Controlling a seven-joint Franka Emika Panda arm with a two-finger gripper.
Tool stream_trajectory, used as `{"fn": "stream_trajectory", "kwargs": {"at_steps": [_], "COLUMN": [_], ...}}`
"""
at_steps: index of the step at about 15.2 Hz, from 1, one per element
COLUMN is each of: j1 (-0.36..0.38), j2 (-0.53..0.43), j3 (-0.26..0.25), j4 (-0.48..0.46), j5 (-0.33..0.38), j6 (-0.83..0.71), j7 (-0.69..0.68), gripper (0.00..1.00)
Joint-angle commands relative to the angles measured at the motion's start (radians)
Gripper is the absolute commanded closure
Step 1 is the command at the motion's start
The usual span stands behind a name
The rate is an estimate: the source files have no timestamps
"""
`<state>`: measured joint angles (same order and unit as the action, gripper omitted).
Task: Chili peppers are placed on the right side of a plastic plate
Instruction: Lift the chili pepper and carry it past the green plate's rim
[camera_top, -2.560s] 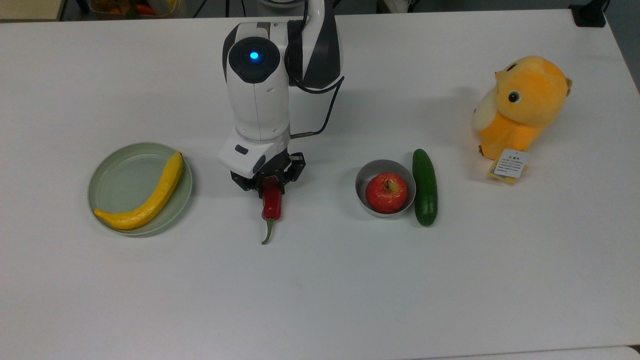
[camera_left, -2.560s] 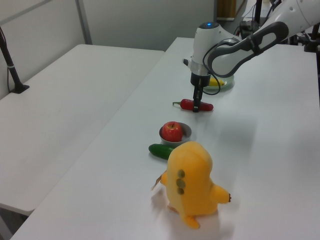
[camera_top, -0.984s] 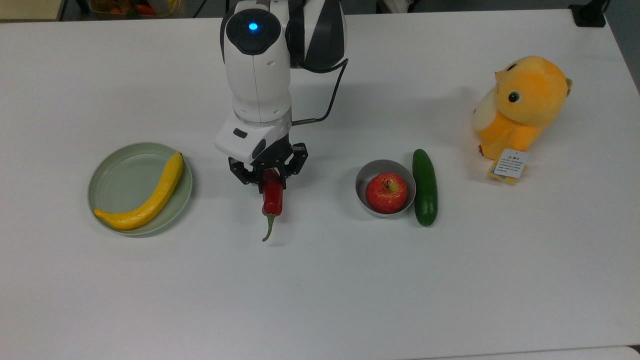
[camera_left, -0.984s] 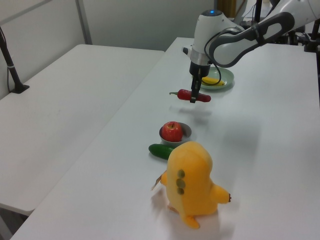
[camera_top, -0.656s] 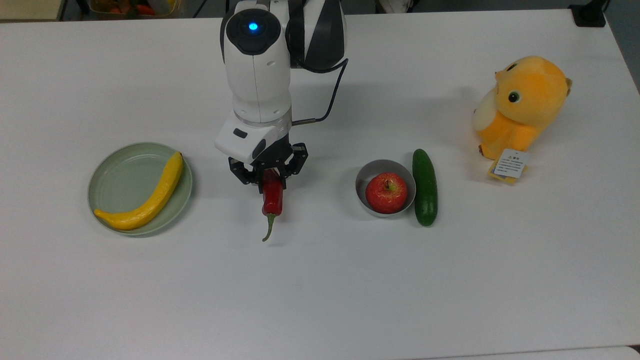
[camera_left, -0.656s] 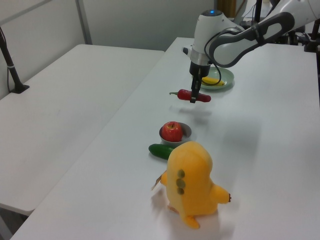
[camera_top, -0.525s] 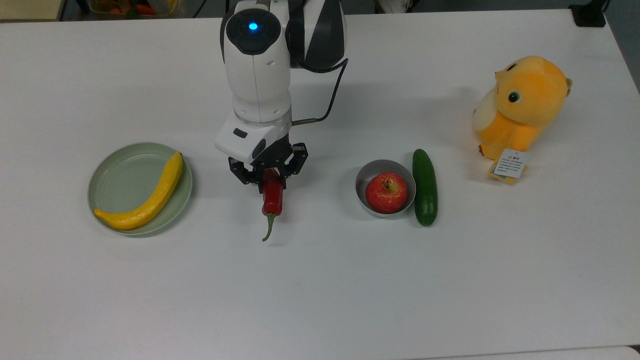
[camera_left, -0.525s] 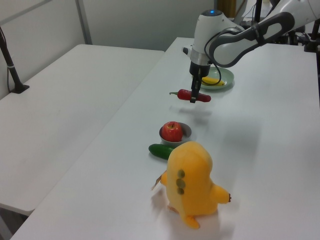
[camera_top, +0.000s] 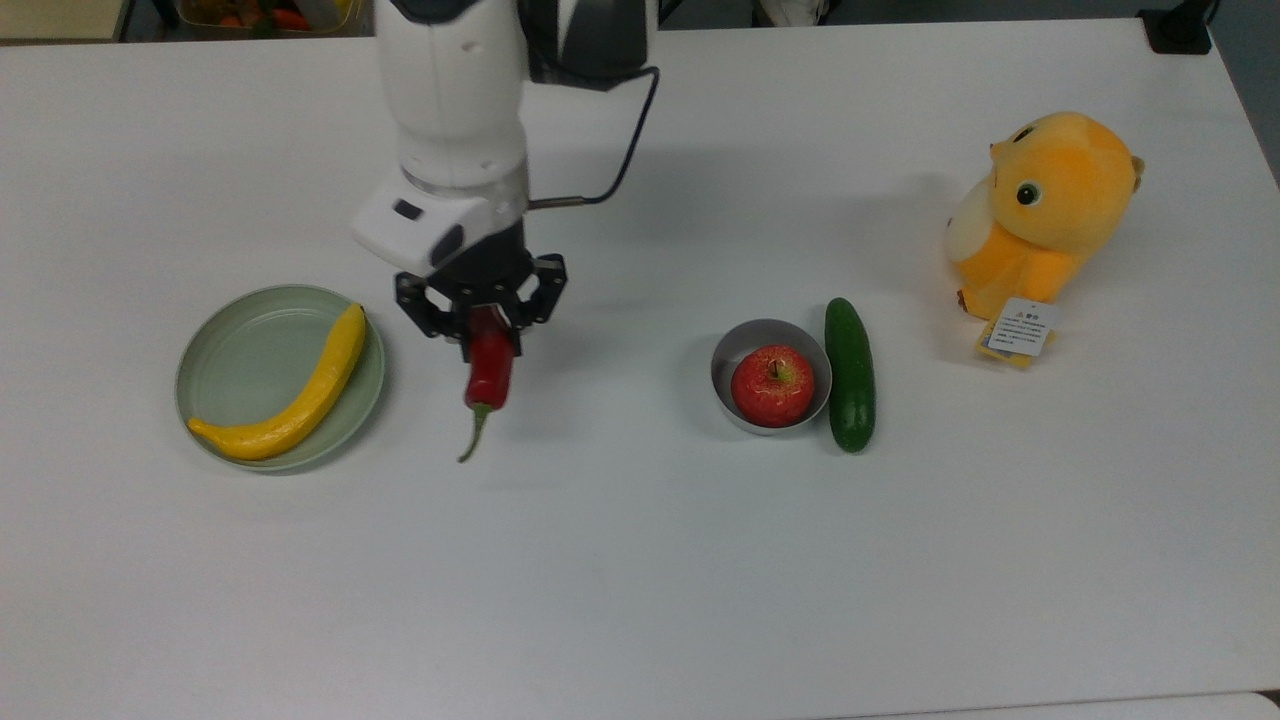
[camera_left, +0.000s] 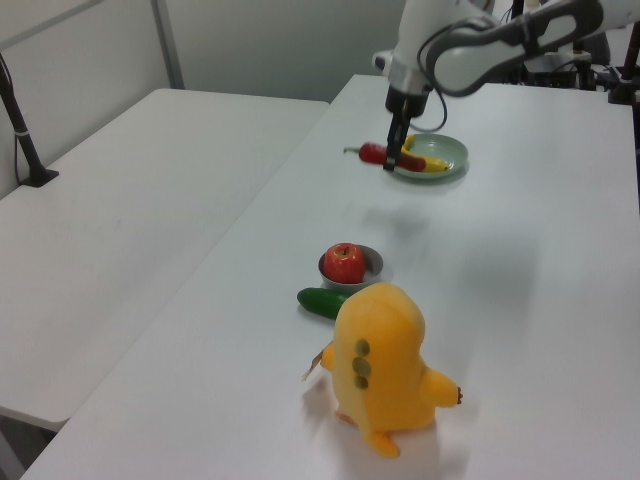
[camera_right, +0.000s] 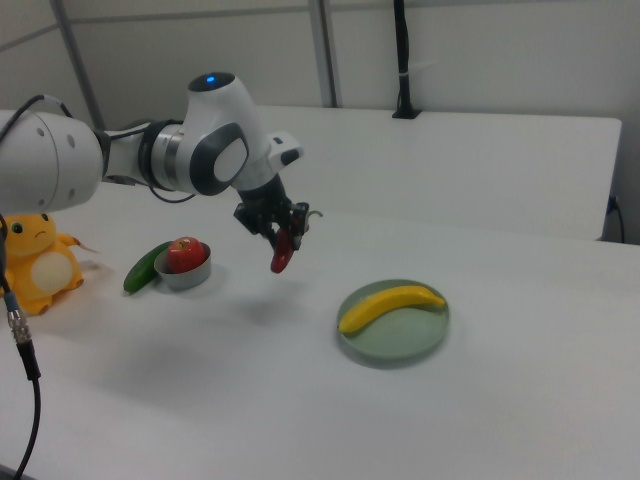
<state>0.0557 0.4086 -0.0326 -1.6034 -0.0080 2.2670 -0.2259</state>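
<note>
Pincer (camera_top: 483, 322) clamped on the chili pepper (camera_top: 489, 370) around its middle, carried clear of the table (camera_top: 640, 560) with a shadow beneath in the right view. Dark-red body pointing toward the top view's bottom, thin green stem curling off its lower tip. In the left view, chili (camera_left: 380, 154) roughly level and pincer (camera_left: 396, 150) pointing straight down; in the right view, pincer (camera_right: 281, 240) and chili (camera_right: 280, 252) hanging between bowl and plate.

Just to the top view's left of the chili, apart from it: plastic plate (camera_top: 240, 350), pale green, resting on the table, with a yellow banana (camera_top: 300, 395) lying along its right and lower rim. Same plate (camera_right: 400, 335) at the right view's right of the chili.

Well off to the top view's right: grey bowl (camera_top: 740, 352) with a red apple (camera_top: 772, 386) inside, a cucumber (camera_top: 850, 374) touching its right side. Farther right, an orange plush toy (camera_top: 1045, 205) with a paper tag.
</note>
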Motion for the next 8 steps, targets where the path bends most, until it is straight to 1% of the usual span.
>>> {"fn": "stream_trajectory", "kwargs": {"at_steps": [1,3,5,8], "j1": [-0.039,-0.053,-0.062,-0.098], "j2": [-0.036,-0.034,-0.033,-0.024], "j3": [-0.016,-0.065,-0.11,-0.151], "j4": [0.005,0.04,0.042,0.042], "j5": [-0.009,0.005,0.008,0.019], "j6": [-0.052,-0.053,-0.05,-0.04], "j7": [-0.018,-0.056,-0.105,-0.183], "gripper": [1.0,1.0,1.0,1.0]}}
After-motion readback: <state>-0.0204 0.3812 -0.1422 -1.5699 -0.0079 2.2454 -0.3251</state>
